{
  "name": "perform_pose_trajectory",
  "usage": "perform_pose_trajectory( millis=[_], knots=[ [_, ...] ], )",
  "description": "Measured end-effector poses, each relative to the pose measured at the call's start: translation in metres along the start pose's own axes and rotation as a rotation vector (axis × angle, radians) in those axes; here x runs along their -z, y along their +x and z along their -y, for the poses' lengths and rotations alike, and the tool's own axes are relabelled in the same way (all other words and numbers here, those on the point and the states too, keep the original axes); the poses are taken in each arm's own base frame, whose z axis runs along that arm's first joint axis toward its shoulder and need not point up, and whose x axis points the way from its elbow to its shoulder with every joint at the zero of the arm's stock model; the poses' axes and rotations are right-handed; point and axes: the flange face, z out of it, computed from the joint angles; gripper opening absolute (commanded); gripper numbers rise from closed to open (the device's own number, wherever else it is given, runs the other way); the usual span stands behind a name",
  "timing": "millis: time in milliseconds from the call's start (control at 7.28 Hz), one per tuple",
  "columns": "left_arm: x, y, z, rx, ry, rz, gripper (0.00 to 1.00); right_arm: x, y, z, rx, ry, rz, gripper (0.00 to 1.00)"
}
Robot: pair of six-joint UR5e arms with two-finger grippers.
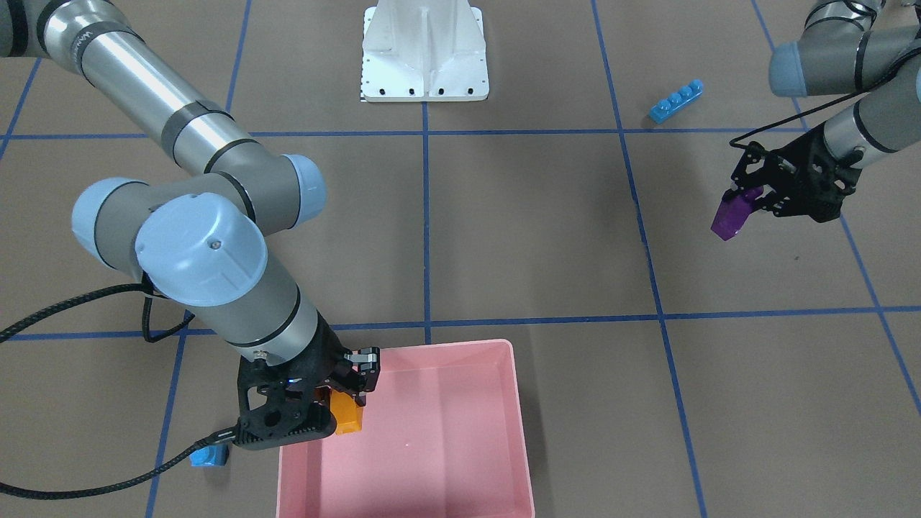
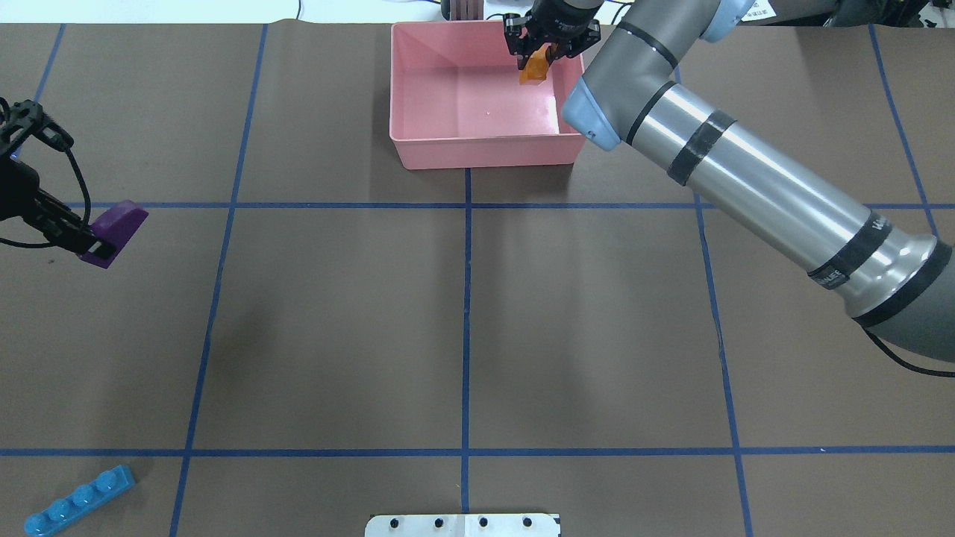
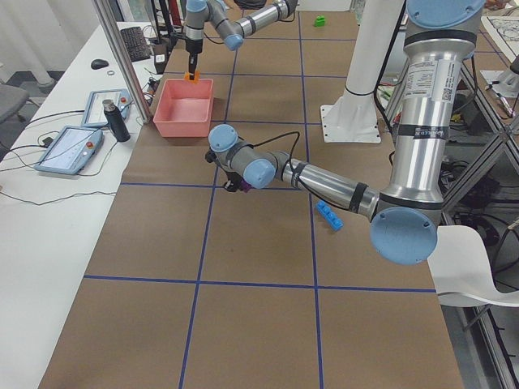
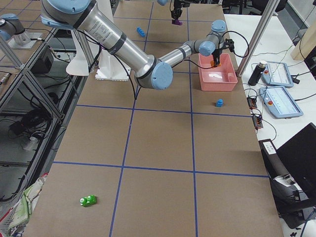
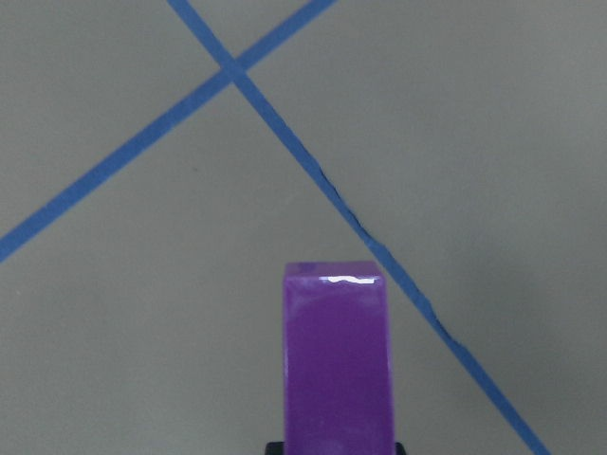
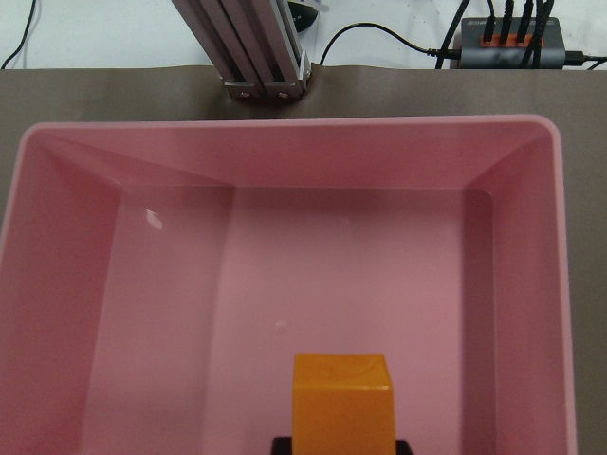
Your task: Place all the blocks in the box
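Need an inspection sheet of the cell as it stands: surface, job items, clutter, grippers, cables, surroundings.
Surface: brown table with a blue tape grid.
Job's things: pink box holds no loose block. The long blue block, small blue cube and green block lie on the table outside it.
Clutter: white metal base on the table.
Grippers: right gripper is shut on the orange block over the box. The left gripper is shut on the purple block, far from the box.
Cables: black cable runs from the right wrist and passes the small blue cube.
Surroundings: tablets and a bottle beside the table.
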Motion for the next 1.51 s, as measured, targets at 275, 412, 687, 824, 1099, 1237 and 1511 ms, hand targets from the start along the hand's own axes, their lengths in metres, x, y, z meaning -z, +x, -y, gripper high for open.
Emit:
perform_pose_trajectory(
  millis=[275, 412, 687, 824, 1099, 1237, 1511],
  knots=[
    [0.026, 0.022, 0.041, 0.089, 0.057, -0.002, 0.00, -0.031, 0.010, -0.003, 0.010, 0.006, -0.012, 1.00],
    [0.039, 0.037, 0.067, 0.153, 0.091, -0.010, 0.00, -0.028, 0.014, 0.001, 0.006, 0.014, -0.009, 1.00],
    [0.071, 0.079, 0.131, 0.304, 0.166, -0.044, 0.00, 0.021, 0.043, 0.031, -0.026, 0.003, 0.027, 1.00],
    [0.083, 0.096, 0.166, 0.379, 0.194, -0.063, 0.00, 0.046, 0.071, 0.042, -0.023, -0.005, 0.039, 1.00],
    [0.095, 0.123, 0.256, 0.491, 0.226, -0.085, 0.00, 0.050, 0.130, 0.039, 0.087, -0.002, 0.000, 1.00],
    [0.091, 0.137, 0.301, 0.514, 0.241, -0.074, 0.00, 0.040, 0.150, 0.035, 0.131, 0.006, -0.041, 1.00],
    [0.041, 0.175, 0.380, 0.549, 0.321, -0.033, 0.00, 0.015, 0.169, 0.030, 0.153, 0.023, -0.123, 1.00]
  ],
)
